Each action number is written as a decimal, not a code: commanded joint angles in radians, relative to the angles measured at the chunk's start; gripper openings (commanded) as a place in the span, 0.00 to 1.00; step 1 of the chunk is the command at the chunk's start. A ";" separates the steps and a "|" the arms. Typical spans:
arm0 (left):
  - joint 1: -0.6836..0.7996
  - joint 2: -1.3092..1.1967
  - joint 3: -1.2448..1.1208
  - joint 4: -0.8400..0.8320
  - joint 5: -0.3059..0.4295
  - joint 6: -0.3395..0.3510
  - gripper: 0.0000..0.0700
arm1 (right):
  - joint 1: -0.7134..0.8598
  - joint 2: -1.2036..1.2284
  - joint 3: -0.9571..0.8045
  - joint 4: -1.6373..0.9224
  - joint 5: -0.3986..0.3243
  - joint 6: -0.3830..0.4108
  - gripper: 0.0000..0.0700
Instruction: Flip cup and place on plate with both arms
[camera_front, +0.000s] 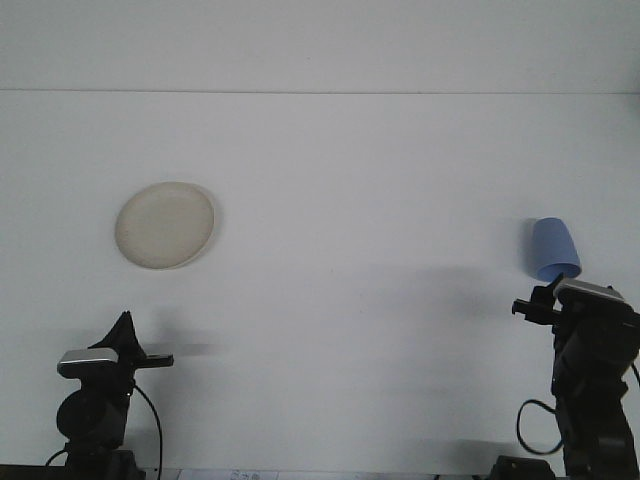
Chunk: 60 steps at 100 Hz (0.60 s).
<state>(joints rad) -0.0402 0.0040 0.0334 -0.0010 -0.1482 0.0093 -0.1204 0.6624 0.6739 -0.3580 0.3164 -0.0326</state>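
Observation:
A light blue cup lies on its side at the right of the white table, narrow end to the back and wide rim to the front. A cream round plate lies flat at the left, far from the cup. My right gripper is raised just in front of the cup's near edge, and its wrist hides part of the rim. Whether it touches the cup is unclear. Low at the front left, my left gripper points forward, well short of the plate.
The white table runs back to a pale wall. Black cables hang below both arms at the front edge.

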 joint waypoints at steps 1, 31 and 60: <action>0.001 -0.001 -0.019 0.010 -0.001 -0.002 0.02 | -0.030 0.076 0.011 -0.009 0.005 -0.051 0.66; 0.001 -0.001 -0.019 0.010 -0.001 -0.002 0.02 | -0.209 0.373 0.011 0.082 -0.093 -0.111 0.66; 0.001 -0.001 -0.019 0.010 -0.001 -0.002 0.02 | -0.326 0.583 0.011 0.327 -0.276 -0.180 0.66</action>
<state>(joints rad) -0.0402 0.0040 0.0334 -0.0006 -0.1482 0.0093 -0.4297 1.2064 0.6754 -0.0929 0.0650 -0.1875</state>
